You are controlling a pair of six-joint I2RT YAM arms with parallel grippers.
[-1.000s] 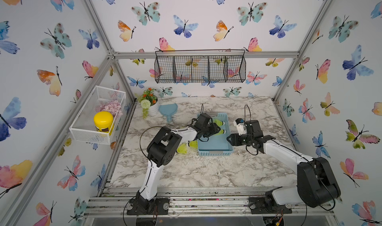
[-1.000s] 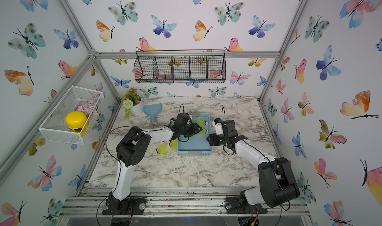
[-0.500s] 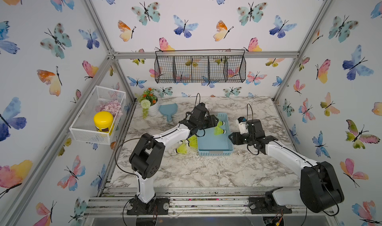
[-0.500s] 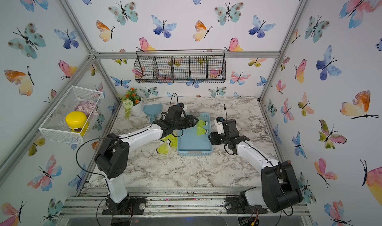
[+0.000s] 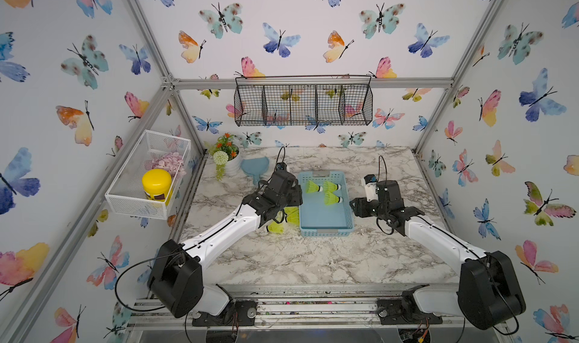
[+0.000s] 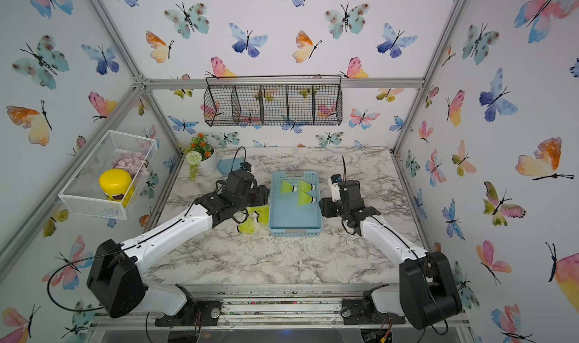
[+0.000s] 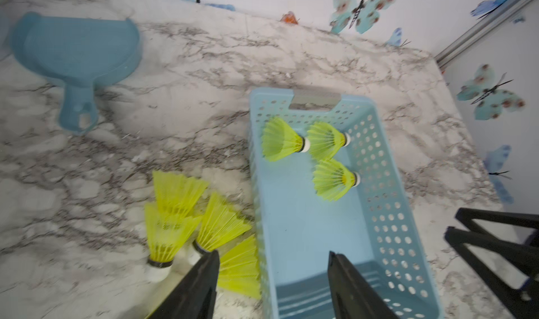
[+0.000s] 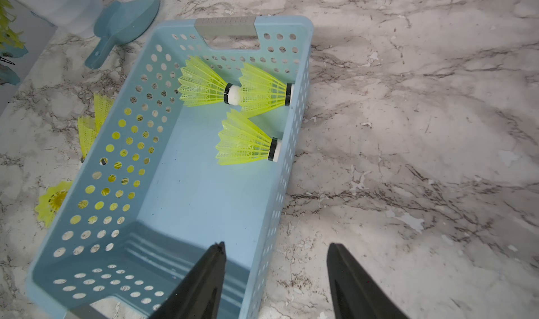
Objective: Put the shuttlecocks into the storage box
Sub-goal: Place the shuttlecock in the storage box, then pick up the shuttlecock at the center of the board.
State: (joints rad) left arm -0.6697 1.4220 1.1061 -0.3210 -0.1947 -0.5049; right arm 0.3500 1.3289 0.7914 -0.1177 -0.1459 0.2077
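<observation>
My L gripper [image 7: 273, 253] is released, fingers spread w/ nothing btw them. One finger is over the loose pile and the other over the box floor, straddling the box's left long wall near its front end. Just left of that wall, on the white-grey marble-pattern tabletop [image 5: 282, 263], lie the loose neon yellow-green cone-shaped plastic shuttlecocks [image 7: 172, 198] w/ white rounded tips & black bands. At least four are bunched & overlapping, skirts fanning toward the back, tips toward my side; exact count I can't tell. Next is the light blue shallow rectangular perforated plastic storage box [image 5: 326, 231], long axis running front-to-back away from me. At its far end three more shuttlecocks [image 8: 245, 141] lie on their sides, long axes across the box width, tips pointing R, skirts L. Two tips sit at the right wall; the third pokes into its neighbour's skirt. My R gripper [image 8: 277, 244] is also released & empty, straddling the right wall near the front.
</observation>
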